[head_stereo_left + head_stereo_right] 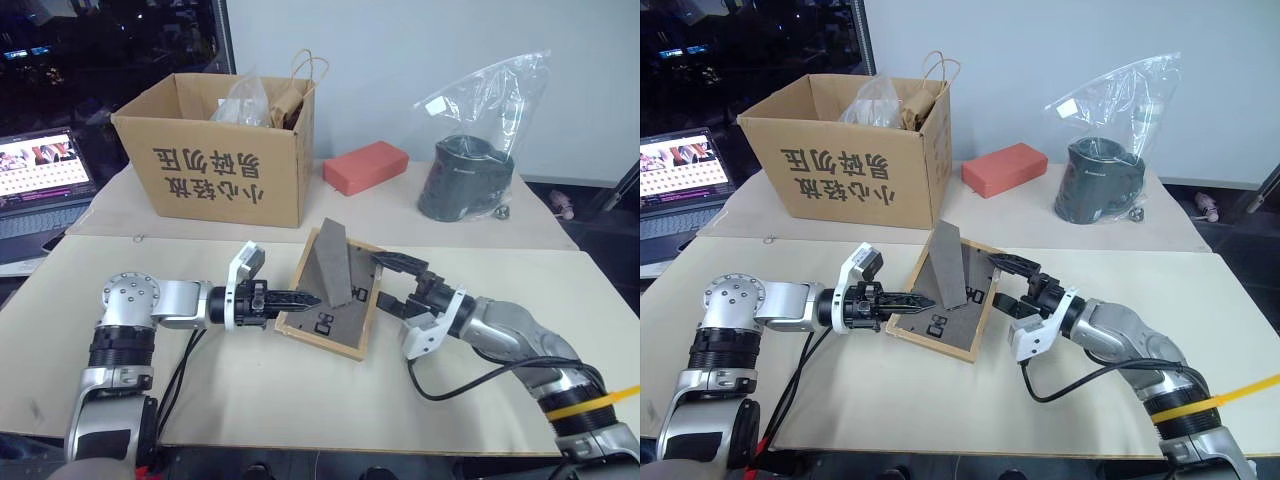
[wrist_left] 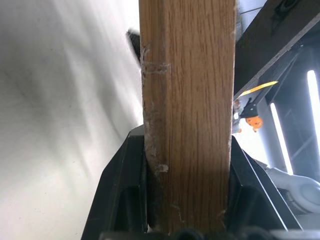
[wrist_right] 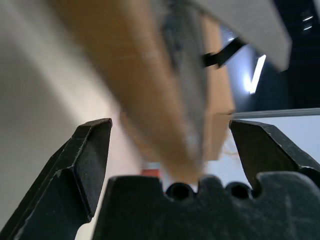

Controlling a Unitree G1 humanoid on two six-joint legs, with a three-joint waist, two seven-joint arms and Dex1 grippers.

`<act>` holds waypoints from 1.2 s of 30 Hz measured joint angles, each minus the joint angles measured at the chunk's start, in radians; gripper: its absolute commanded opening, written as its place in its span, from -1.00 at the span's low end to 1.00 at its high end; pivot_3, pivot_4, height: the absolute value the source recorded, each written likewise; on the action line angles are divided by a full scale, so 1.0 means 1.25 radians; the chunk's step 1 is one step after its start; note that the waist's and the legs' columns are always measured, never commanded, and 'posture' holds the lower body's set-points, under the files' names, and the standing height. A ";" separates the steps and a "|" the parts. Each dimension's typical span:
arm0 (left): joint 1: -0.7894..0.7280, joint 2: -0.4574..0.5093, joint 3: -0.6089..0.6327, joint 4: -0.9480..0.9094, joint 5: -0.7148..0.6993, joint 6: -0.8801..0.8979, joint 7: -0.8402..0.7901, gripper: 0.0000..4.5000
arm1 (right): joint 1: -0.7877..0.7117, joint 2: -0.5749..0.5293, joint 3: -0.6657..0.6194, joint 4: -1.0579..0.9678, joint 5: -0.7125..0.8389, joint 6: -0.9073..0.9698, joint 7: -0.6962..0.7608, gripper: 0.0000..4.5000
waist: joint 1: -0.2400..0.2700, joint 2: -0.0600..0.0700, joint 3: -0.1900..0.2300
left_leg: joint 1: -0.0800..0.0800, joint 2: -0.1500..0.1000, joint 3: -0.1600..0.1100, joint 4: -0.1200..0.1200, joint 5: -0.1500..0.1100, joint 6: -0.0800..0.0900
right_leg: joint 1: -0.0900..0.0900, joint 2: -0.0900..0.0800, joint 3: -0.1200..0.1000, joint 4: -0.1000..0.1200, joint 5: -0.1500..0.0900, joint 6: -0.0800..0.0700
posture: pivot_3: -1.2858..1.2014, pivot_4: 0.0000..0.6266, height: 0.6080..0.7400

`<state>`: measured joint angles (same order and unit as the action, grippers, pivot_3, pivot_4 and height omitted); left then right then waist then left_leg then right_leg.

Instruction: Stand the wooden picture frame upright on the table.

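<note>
The wooden picture frame [image 1: 325, 318] is held tilted above the table [image 1: 250, 390], its grey back panel with black marks facing me. Its prop flap [image 1: 335, 262] sticks out from the back. My left gripper [image 1: 305, 298] is shut on the frame's left edge. In the left wrist view the light-wood edge [image 2: 187, 125] is clamped between the black fingers [image 2: 125, 190]. My right gripper [image 1: 398, 285] is open at the frame's right edge, one finger above it and one below. In the right wrist view the blurred frame edge [image 3: 150, 90] sits between the spread fingers [image 3: 92, 150].
A cardboard box [image 1: 225, 150] with bags inside stands at the back left. A red block [image 1: 365, 167] lies beside it, and a plastic bag with a dark object [image 1: 470, 175] is at the back right. A laptop [image 1: 40, 180] sits at the far left.
</note>
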<state>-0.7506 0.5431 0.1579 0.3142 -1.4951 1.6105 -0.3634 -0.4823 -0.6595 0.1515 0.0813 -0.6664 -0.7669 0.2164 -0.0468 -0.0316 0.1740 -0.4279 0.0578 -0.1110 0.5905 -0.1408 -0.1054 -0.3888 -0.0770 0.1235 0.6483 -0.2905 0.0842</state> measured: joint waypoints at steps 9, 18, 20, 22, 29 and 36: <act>0.038 -0.007 0.032 -0.087 0.004 -0.021 -0.023 0.23 | 0.007 -0.001 0.011 0.011 0.002 -0.026 -0.032 -0.37 | 0.000 0.000 0.000 | 0.002 0.000 0.000 0.000 0.000 0.000 | 0.002 0.000 0.000 0.000 0.000 0.000 | 0.03 -0.52 1.00; 0.160 0.096 0.079 -0.311 0.146 -0.212 -0.179 1.00 | 0.017 -0.005 0.012 0.058 0.105 0.004 0.008 -0.45 | -0.014 0.000 0.000 | 0.002 0.000 0.000 -0.001 0.000 0.000 | 0.002 0.000 0.000 0.000 0.000 -0.001 | 0.03 -0.52 1.00; 0.209 0.142 0.097 -0.355 0.216 -0.308 -0.237 1.00 | -0.003 -0.004 0.004 0.092 0.165 0.034 0.036 -0.45 | -0.016 0.001 0.000 | 0.003 0.001 0.000 -0.001 0.000 0.000 | 0.002 0.000 0.000 0.000 0.001 -0.001 | 0.03 -0.52 1.00; 0.248 0.179 0.116 -0.360 0.273 -0.370 -0.287 1.00 | -0.028 -0.003 -0.019 0.113 0.244 0.071 0.066 -0.45 | -0.017 0.001 0.001 | 0.003 0.001 0.000 -0.001 0.001 0.000 | 0.002 0.000 0.000 0.000 0.001 -0.001 | 0.03 -0.52 1.00; 0.271 0.215 0.153 -0.335 0.329 -0.457 -0.376 1.00 | -0.177 0.122 -0.123 0.102 0.829 0.648 0.306 -0.45 | -0.019 0.001 0.002 | 0.002 0.001 0.000 0.000 0.001 0.001 | 0.002 0.001 0.000 0.002 0.001 -0.001 | 0.03 -0.52 1.00; 0.280 0.171 0.152 -0.343 0.319 -0.463 -0.368 1.00 | -0.308 0.090 -0.220 0.135 1.257 1.423 0.324 -0.46 | -0.013 0.002 0.007 | 0.002 0.002 0.000 -0.001 0.000 0.002 | -0.001 0.001 -0.002 0.006 -0.001 -0.003 | 0.03 -0.52 1.00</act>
<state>-0.4008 0.7572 0.3476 -0.1139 -1.0968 1.0315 -0.8239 -0.8675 -0.5472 -0.1239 0.2500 0.9049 1.0113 0.6214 -0.0631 -0.0287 0.1824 -0.4259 0.0605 -0.1112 0.5891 -0.1409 -0.1025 -0.3895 -0.0755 0.1214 0.6556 -0.2918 0.0807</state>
